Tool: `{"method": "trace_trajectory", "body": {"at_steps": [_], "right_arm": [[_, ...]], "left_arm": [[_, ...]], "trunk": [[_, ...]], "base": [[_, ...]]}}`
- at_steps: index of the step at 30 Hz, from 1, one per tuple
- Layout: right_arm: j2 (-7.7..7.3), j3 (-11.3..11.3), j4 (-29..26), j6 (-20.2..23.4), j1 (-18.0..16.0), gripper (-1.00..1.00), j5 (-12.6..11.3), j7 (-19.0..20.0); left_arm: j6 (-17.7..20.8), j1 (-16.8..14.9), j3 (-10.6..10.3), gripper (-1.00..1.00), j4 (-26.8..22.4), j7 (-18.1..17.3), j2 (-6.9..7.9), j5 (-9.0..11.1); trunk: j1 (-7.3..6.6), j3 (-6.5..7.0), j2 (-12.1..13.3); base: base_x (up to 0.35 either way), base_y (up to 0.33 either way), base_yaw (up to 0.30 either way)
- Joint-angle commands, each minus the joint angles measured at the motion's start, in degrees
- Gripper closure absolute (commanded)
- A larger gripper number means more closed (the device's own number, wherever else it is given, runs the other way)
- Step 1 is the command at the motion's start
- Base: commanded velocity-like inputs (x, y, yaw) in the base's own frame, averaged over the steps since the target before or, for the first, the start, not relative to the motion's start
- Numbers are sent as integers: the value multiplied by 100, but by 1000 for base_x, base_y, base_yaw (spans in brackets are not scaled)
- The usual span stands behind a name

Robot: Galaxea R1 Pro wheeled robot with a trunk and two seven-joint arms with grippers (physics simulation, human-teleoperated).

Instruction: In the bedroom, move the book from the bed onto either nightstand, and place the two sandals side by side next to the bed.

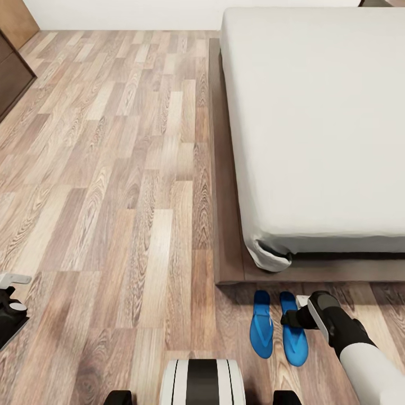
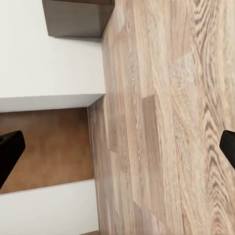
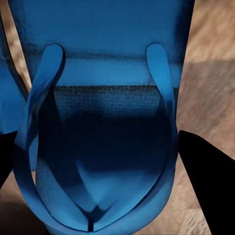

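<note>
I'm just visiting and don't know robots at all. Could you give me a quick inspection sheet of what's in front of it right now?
Surface: wood-plank floor, bare where it shows.
Job's things: two blue sandals lie side by side on the floor at the bed's corner. No book seen on the visible mattress.
Clutter: nothing seen.
Grippers: right gripper is low over the right-hand sandal, fingers closed on the sides of it in the right wrist view. Left gripper is open over bare floor.
Cables: nothing seen.
Surroundings: white wall; dark wooden furniture at far left.
</note>
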Motion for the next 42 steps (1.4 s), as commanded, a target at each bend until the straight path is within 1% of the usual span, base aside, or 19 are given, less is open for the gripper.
{"method": "trace_trajectory", "body": {"at_steps": [1,28,30,31,32,33,34,38,39,40,41,42], "right_arm": [[2,-12,-2,24,-2,100,18,26],[-5,-12,32,12,-3,100,14,26],[-5,-12,32,13,-3,100,14,26],[-5,-12,32,12,-3,100,16,26],[-5,-12,32,12,-3,100,16,26],[-5,-12,32,11,-3,100,17,26],[-5,-12,32,11,-3,100,18,26],[-5,-12,32,12,-3,100,14,26],[-5,-12,32,11,-3,100,13,26],[-5,-12,32,11,-3,100,13,26],[-5,-12,32,12,-3,100,12,26],[-5,-12,32,12,-3,100,12,26]], "left_arm": [[58,-3,-47,-100,-6,33,7,0],[63,-7,-47,-100,-4,32,15,-4],[67,-7,-41,-100,-8,36,73,-4],[73,-8,-37,-100,-7,38,147,-6],[73,-8,-37,-100,-7,38,147,-6],[76,-9,-36,-100,-8,39,189,-5],[79,-12,-30,-100,-10,39,278,-3],[81,-18,-25,-100,-8,40,458,-1],[79,-18,-23,-100,-6,41,528,-1],[79,-18,-23,-100,-6,41,528,-1],[75,-17,-23,-100,-6,41,575,-1],[75,-17,-23,-100,-6,41,575,-1]], "trunk": [[-1,-3,-1],[-1,-3,-1],[-1,-3,-1],[-1,-3,-1],[-1,-3,-1],[-1,-3,-1],[-1,-3,-1],[-1,-3,-1],[-1,-3,-1],[-1,-3,-1],[-1,-3,-1],[-1,-3,-1]], "base": [[14,0,0],[38,12,0],[17,0,0],[10,0,0],[10,0,0],[8,0,0],[5,0,0],[3,0,0],[1,0,0],[1,0,0],[16,0,0],[16,0,0]]}}
